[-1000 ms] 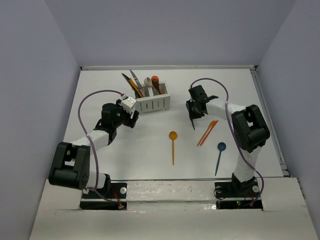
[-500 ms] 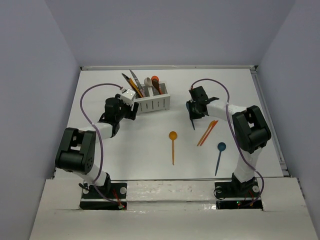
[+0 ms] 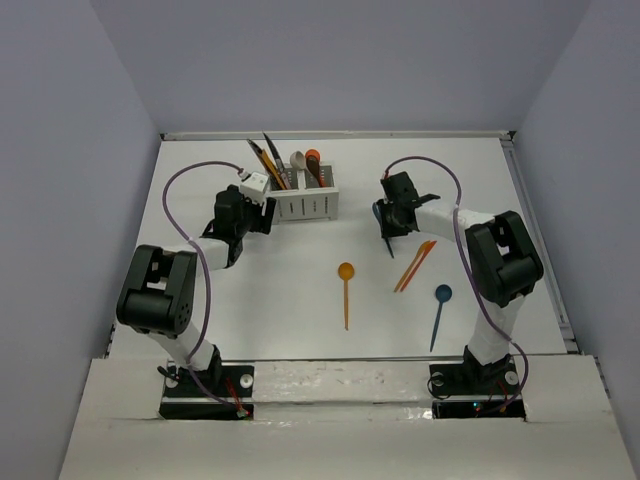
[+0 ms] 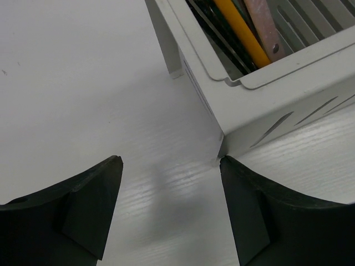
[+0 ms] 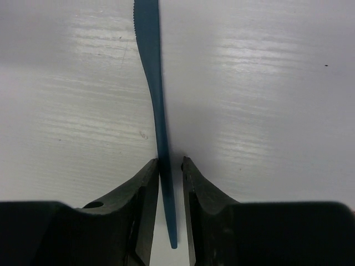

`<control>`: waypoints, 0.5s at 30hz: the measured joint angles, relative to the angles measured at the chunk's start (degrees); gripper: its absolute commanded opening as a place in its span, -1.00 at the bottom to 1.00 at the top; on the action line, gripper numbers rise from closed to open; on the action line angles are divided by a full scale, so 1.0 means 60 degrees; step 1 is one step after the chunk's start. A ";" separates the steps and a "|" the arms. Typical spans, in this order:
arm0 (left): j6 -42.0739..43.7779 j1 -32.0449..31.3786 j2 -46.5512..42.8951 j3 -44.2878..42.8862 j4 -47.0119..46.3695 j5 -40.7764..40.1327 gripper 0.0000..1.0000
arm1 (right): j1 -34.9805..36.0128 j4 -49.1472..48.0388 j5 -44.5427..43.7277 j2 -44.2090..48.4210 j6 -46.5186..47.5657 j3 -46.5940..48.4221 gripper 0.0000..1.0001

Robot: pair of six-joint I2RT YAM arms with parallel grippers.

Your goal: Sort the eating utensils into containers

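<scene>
Knife (image 5: 157,111): teal, thin, serrated w/ slight bend (pinched in right tool (image 5: 170,163))

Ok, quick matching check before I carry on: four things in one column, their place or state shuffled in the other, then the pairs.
1. teal knife
2. orange spoon
3. dark blue spoon
4. left gripper

A. open, beside a corner of the caddy
B. lying alone mid-table
C. between the fingers of the right gripper
D. lying nearest the right arm's base

Pairs: 1-C, 2-B, 3-D, 4-A
</scene>
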State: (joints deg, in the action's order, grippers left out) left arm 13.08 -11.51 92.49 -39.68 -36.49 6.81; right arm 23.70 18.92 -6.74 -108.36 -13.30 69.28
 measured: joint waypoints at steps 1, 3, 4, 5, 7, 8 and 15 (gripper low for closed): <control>-0.0040 0.0000 0.0044 -0.0051 0.0044 -0.0087 0.71 | -0.0025 0.0007 -0.0087 0.0000 0.0033 0.0004 -0.35; -0.0098 0.0000 0.0127 -0.0149 0.0117 -0.0244 0.74 | -0.0044 0.0098 -0.0168 -0.0011 0.0069 0.0066 -0.35; -0.0102 0.0004 0.0142 -0.0175 0.0131 -0.0280 0.75 | -0.0051 0.0160 -0.0204 -0.0047 0.0080 0.0127 -0.35; -0.0124 0.0004 0.0178 -0.0215 0.0146 -0.0331 0.77 | -0.0066 0.0291 -0.0240 -0.0127 0.0106 0.0270 -0.34; -0.0164 0.0000 0.0244 -0.0288 0.0171 -0.0441 0.79 | -0.0080 0.0444 -0.0299 -0.0284 0.0149 0.0510 -0.33; -0.0175 0.0004 0.0259 -0.0328 0.0211 -0.0466 0.79 | -0.0080 0.0510 -0.0313 -0.0331 0.0175 0.0594 -0.33; -0.0222 0.0004 0.0375 -0.0554 0.0412 -0.0539 0.82 | -0.0087 0.0761 -0.0160 -0.0528 0.0437 0.0907 -0.33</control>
State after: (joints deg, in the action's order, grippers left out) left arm 11.75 -11.49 94.74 -43.00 -34.02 3.57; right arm 23.18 23.49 -7.70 -111.53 -10.68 74.72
